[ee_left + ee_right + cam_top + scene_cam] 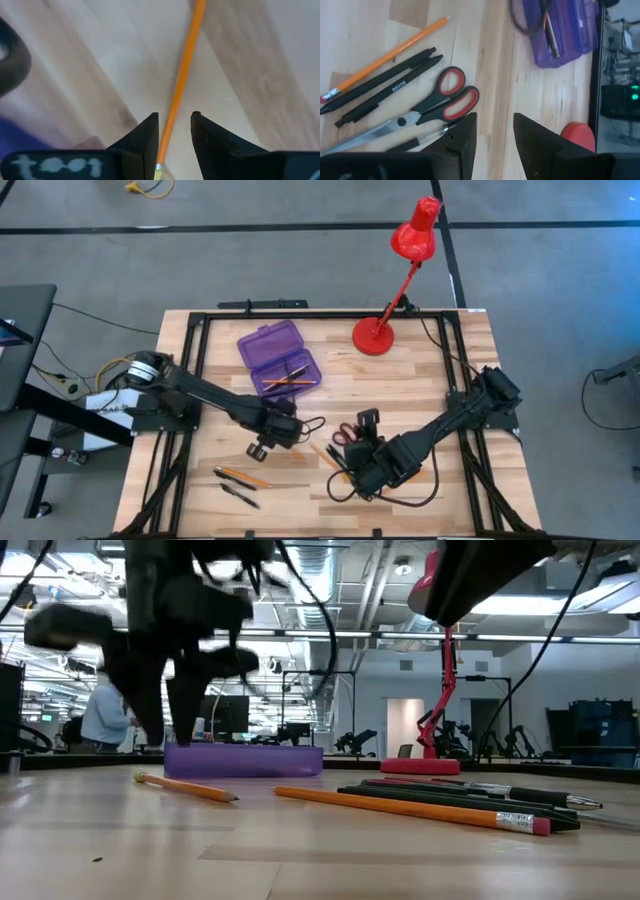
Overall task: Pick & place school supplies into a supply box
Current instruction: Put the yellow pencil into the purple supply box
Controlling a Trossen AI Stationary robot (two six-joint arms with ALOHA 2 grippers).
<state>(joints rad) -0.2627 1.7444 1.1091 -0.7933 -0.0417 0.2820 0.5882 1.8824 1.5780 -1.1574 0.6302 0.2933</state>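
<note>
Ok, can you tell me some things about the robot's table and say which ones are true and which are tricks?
1. The purple supply box is open with some things already inside. True.
2. The red lamp has fallen flat on the table. False: it stands upright on its round base.
3. An orange pencil lies between the left gripper's open fingers. True.
4. The scissors have blue handles. False: they are red.
5. The right gripper holds the scissors. False: its fingers are open with nothing between them, beside the scissors.

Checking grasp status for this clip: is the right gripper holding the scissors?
No. In the right wrist view the scissors lie flat on the table beside the pens, and the right gripper has nothing between its open fingers.
</note>
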